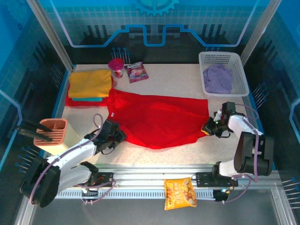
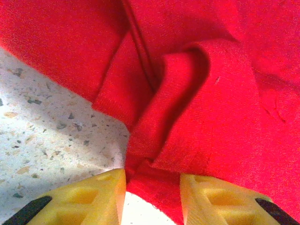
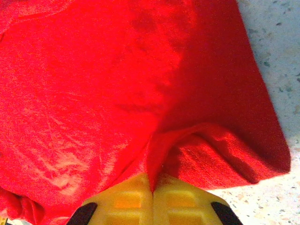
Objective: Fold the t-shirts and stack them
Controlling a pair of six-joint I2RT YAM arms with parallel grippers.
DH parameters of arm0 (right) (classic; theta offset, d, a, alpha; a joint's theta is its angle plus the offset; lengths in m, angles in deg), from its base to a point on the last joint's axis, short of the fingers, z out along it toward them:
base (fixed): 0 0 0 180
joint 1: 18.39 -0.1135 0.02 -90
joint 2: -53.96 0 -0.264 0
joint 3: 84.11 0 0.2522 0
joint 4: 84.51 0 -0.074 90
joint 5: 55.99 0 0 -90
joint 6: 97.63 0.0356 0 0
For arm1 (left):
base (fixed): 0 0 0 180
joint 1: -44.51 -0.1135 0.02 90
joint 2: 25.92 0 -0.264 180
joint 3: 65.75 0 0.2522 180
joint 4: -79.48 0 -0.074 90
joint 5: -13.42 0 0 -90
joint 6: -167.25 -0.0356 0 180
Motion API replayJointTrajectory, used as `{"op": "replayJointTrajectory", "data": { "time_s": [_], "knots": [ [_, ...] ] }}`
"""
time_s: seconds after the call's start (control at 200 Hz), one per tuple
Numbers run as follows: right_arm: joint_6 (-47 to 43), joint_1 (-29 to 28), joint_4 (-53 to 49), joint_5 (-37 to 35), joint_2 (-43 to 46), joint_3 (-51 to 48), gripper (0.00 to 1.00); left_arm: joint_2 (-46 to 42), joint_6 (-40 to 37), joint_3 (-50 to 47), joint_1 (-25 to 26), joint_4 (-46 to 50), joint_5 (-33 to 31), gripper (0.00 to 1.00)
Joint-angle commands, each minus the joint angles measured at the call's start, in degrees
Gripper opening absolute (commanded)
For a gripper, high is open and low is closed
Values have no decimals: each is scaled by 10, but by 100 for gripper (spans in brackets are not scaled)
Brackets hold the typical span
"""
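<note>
Table (image 1: 187, 79): pale speckled top, and almost everything is laid out on it.
Red t-shirt (image 1: 159, 119): here's the big one, spread flat across the middle, reaching from one gripper to the other.
Basket (image 1: 242, 75): white lattice plastic, sitting at the far right corner.
Yellow t-shirt (image 1: 90, 83): folded at the far left, lying on top of a teal t-shirt (image 1: 89, 99) whose edge peeks out beneath it.
Lilac t-shirt (image 1: 218, 78): crumpled inside the basket.
Left gripper (image 1: 117, 133): down at the red shirt's near-left corner. From the left wrist the yellow fingers (image 2: 103, 197) stand apart with a bunch of red cloth (image 2: 225, 117) in the gap. I can't tell whether they are pinching it.
Right gripper (image 1: 208, 127): at the shirt's right edge. Up close its jaws (image 3: 152, 180) are clamped together on a fold of the red cloth (image 3: 93, 93), which puckers towards them.
Pink holder (image 1: 54, 133): ribbed, near the left edge, with dark handles sticking out.
Snack bag (image 1: 180, 193): orange-yellow, lying on the front rail. There's printing on it, too small to read.
Pink packet (image 1: 137, 71): at the far edge, lettering unreadable.
Red cup (image 1: 116, 67): just beside the packet, label too small to make out.
</note>
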Motion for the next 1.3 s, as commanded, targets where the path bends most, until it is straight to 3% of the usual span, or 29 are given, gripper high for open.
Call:
{"op": "replayJointTrajectory", "data": {
  "time_s": [0.0, 0.21, 0.415, 0.605, 0.785, 1.076, 1.296],
  "knots": [
    [-8, 11, 3, 13, -8, -6, 0, 10, -1, -17, -4, -26, -8, 35],
    [-9, 12, 3, 14, -9, -6, 0, 45, 2, -23, -4, -64, 1, 35],
    [-10, 12, -1, 13, -4, -6, 0, 102, 5, -11, -4, -87, 24, 43],
    [-9, 12, -1, 14, -2, -6, 0, 112, 7, -5, -4, -81, 20, 25],
    [-10, 13, 1, 16, -5, -6, 0, 95, 2, 14, -3, -36, 6, 0],
    [-9, 14, 2, 20, -5, -5, 0, 28, -9, 53, -4, 71, 14, 0],
    [-8, 15, 1, 22, -2, -3, 0, -26, -34, 158, -4, 201, 32, 0]
  ]
}}
